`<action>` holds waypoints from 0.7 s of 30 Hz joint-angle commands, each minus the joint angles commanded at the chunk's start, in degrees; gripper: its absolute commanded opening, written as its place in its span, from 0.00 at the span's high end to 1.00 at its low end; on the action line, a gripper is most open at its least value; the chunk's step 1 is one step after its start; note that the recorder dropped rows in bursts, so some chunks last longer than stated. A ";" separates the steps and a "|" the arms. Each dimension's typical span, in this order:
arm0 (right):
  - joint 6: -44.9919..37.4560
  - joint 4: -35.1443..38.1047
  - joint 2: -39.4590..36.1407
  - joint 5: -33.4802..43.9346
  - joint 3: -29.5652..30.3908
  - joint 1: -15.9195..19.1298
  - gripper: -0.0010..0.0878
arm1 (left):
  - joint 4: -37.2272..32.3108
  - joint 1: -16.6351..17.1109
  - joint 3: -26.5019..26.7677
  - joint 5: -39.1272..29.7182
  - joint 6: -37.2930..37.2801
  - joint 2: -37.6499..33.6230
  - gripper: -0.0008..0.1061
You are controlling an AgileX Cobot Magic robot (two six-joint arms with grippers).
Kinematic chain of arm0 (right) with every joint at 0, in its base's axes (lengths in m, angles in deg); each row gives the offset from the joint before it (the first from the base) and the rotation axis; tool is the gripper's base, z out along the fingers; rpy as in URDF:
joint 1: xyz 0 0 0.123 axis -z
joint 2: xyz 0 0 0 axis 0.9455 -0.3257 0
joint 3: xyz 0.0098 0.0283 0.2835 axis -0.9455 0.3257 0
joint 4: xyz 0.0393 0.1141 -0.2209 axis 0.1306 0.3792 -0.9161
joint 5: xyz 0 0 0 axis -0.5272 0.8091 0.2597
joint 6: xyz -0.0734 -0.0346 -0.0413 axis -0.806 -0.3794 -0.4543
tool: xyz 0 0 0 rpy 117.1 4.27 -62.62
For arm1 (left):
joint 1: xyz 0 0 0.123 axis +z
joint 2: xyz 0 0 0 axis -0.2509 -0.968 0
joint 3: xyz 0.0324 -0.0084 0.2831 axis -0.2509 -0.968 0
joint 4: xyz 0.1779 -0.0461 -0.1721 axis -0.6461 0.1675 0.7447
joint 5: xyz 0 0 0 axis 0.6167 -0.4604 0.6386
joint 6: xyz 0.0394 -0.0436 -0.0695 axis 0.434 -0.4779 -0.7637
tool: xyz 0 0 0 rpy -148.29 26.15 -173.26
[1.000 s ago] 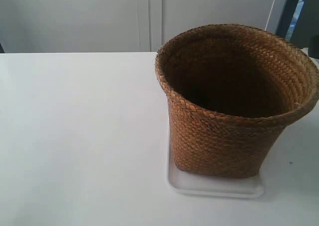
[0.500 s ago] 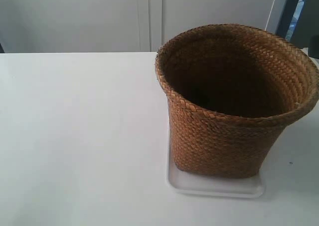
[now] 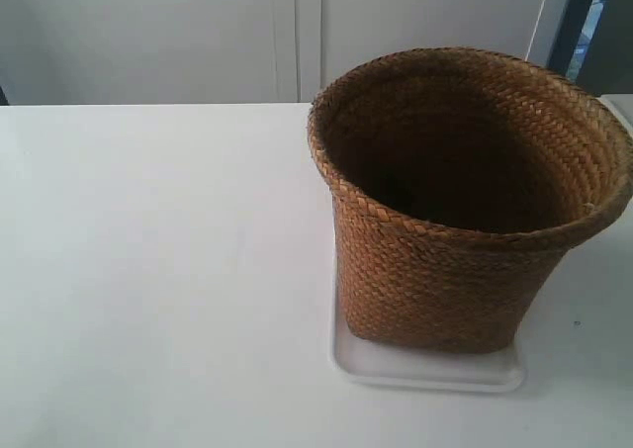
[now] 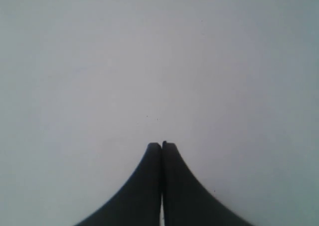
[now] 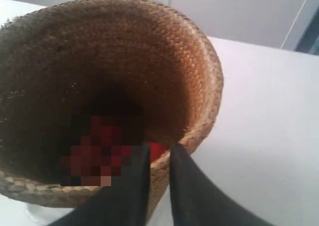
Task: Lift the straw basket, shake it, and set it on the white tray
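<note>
The straw basket (image 3: 445, 270) stands upright on the white tray (image 3: 425, 369), whose rim shows under its base. In the right wrist view I look down into the basket (image 5: 164, 51), where something red (image 5: 156, 149) lies in the dark interior, partly blurred. My right gripper (image 5: 159, 147) is open by a narrow gap. The near rim shows in that gap, and I cannot see the fingers touching it. My left gripper (image 4: 162, 145) is shut with nothing in it, over the bare white table (image 4: 149, 61). Neither arm appears in the exterior view.
The white table (image 3: 148, 270) stretches to the exterior view's left of the basket. Pale cabinet doors (image 3: 297, 33) stand behind the table. A dark upright edge (image 3: 579, 23) is at the far right.
The basket and tray have not moved. A dark shape at the exterior view's right edge, just beyond the basket rim, has gone from sight.
</note>
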 joint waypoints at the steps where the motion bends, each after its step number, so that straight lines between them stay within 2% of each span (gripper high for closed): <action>1: 0.00 -0.38 1.32 -2.18 2.10 0.00 0.82 | 0.00 0.00 0.00 0.00 0.00 0.00 0.99; 8: 0.00 -0.87 12.29 -17.44 19.96 0.00 0.82 | 0.00 0.00 0.00 0.00 0.00 0.00 0.99; 14: 0.00 -0.87 22.82 -19.44 32.97 0.00 0.82 | 0.00 0.00 0.00 0.00 0.00 0.00 0.99; 15: 0.00 -0.87 24.35 -19.44 32.97 0.00 0.82 | 0.00 0.00 0.00 0.00 0.00 0.00 0.99; 18: 0.12 -1.24 29.89 -13.01 32.97 0.00 0.82 | 0.00 0.00 0.00 0.00 0.00 0.00 0.99; 21: -0.55 -1.64 29.89 -9.73 32.97 0.00 0.82 | 0.00 0.00 0.00 0.00 0.00 0.00 0.99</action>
